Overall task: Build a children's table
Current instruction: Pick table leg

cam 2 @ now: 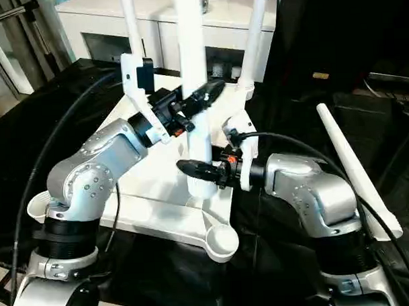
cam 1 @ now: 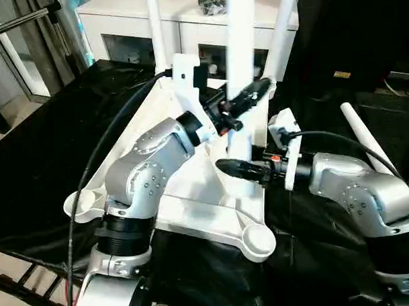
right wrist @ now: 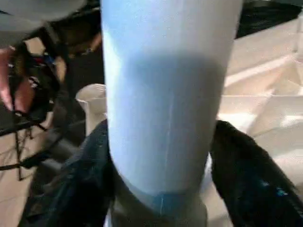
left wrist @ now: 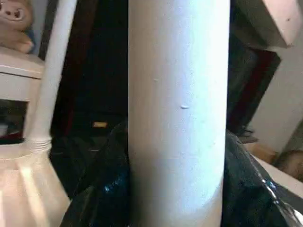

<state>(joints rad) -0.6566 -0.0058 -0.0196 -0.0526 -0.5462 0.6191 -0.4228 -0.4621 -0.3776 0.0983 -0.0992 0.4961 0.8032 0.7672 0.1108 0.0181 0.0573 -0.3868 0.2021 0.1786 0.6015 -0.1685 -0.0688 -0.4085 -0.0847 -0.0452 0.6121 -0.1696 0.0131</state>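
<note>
While both grippers bracket the upright leg (cam 1: 240, 71) mid-tabletop (cam 1: 193, 207), you've little room: left gripper (cam 1: 246, 98) and right gripper (cam 1: 240, 169) hold it. Three legs stand, one lies (cam 2: 356, 174) right.

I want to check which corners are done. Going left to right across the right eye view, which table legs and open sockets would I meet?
Empty near-left socket → far-left upright leg → upright leg between both grippers' fingers → empty near socket → far-right upright leg → loose leg lying on the black cloth.
</note>
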